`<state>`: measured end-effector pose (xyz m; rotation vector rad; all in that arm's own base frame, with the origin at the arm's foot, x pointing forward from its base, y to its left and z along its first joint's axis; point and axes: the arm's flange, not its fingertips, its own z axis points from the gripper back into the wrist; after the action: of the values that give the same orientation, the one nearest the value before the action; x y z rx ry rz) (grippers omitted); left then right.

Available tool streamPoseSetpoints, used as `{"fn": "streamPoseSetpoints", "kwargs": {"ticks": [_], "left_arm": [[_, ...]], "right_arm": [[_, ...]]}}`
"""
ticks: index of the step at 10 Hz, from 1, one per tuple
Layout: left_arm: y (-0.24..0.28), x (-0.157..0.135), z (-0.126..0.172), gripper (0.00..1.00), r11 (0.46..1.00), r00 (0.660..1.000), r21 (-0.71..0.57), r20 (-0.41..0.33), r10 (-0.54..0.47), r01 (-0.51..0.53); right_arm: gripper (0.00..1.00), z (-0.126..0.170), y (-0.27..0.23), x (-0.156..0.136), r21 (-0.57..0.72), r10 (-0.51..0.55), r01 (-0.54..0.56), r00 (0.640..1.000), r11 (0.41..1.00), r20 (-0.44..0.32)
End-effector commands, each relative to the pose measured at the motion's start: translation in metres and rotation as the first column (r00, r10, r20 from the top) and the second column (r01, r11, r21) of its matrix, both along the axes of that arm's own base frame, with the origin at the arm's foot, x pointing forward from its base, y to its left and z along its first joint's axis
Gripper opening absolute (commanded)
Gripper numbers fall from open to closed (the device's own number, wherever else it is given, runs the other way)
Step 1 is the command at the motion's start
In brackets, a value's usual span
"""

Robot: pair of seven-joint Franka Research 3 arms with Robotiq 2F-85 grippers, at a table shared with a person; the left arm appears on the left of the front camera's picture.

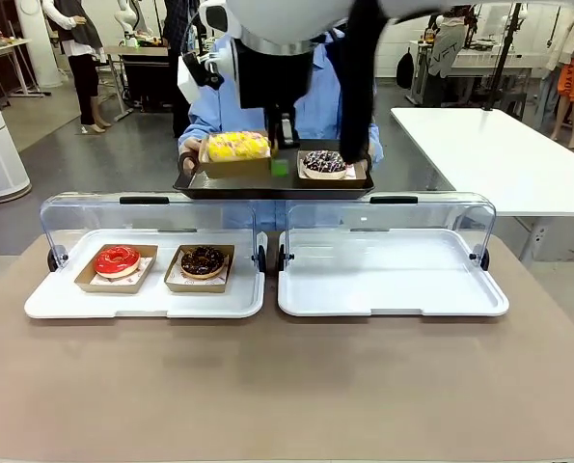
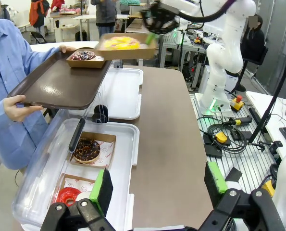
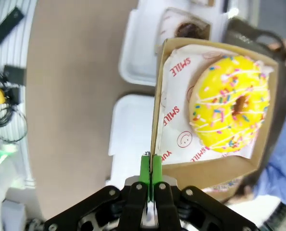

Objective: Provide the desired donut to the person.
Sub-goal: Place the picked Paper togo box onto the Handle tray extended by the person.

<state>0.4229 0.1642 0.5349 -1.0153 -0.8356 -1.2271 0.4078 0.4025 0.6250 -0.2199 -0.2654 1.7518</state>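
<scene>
Right tool (image 3: 151, 168) half-hidden behind box wall (image 3: 155, 120)

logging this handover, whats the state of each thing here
yellow donut box: held over the brown tray, pinched by one wall
right gripper: jaws shut on the box wall
left gripper: jaws open, holding nothing
brown tray: held out by the person, tilted, sprinkled donut on it
left display case: lid up, red donut and chocolate donut inside
right display case: lid up
</scene>
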Motion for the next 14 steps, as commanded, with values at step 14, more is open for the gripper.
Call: {"fn": "streamPoseSetpoints", "kwargs": {"ticks": [14], "left_arm": [[0.001, -0.002, 0.002, 1.00, 1.000, 1.000, -0.003, 0.002, -0.003, 0.003]], "right_arm": [[0.02, -0.057, 0.025, 0.127, 0.039, -0.049, 0.054, 0.992, 0.998, -0.116]]}}
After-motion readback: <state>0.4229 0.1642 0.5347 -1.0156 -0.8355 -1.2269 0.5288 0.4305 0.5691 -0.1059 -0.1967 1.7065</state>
